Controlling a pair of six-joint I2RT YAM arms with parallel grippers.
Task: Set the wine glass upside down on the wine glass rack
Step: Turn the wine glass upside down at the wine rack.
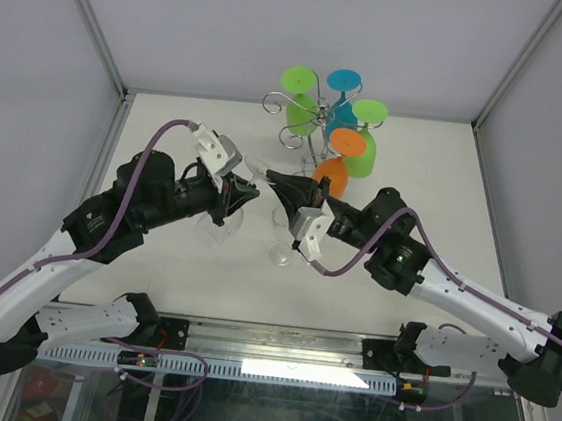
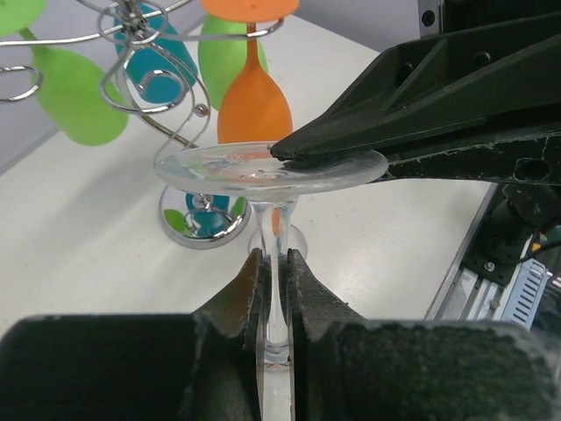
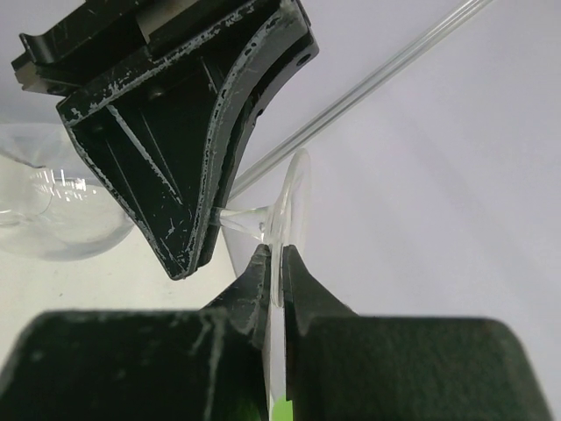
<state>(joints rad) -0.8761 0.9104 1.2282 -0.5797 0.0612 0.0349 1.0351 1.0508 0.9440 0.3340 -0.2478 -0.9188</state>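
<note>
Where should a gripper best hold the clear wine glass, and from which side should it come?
Grip the clear wine glass at its thin stem, below the foot, coming sideways, as the left gripper does. The stem fits between the fingers and the wide flat foot blocks slipping.

Hidden beneath the left gripper [image 2: 275, 256] body, left wrist view: bowl of the wine glass [image 2: 250, 171]. Cut off by the top edge there: upper scrolls of the wine glass rack [image 2: 203, 242]. Concealed between right gripper [image 3: 274, 254] fingers: lower foot rim.
</note>
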